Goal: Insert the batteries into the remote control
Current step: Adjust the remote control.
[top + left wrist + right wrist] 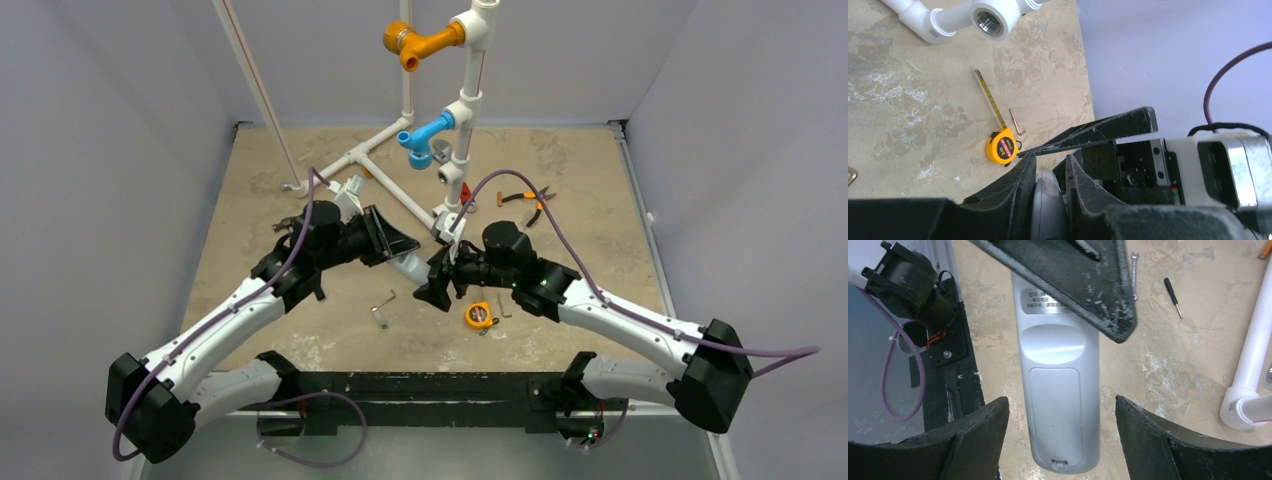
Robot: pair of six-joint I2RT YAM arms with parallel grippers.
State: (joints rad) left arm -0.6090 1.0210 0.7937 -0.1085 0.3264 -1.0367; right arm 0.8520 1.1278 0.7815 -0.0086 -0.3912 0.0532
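The remote control (1058, 390) is held off the table with its grey-white back facing my right wrist camera and its battery cover shut. My left gripper (1050, 162) is shut on the remote's edge (1048, 200). In the top view, the left gripper (392, 240) holds the remote (410, 268) at the table's middle. My right gripper (1063, 399) is open, with one finger on each side of the remote's cover end and not touching it. It also shows in the top view (437, 285). The batteries are out of view.
A yellow tape measure (480, 315) lies just right of the grippers, a hex key (382, 305) to the front left. Orange-handled pliers (525, 200) lie at the back right. A white pipe frame (440, 150) stands behind. A small screwdriver (1173, 297) lies on the table.
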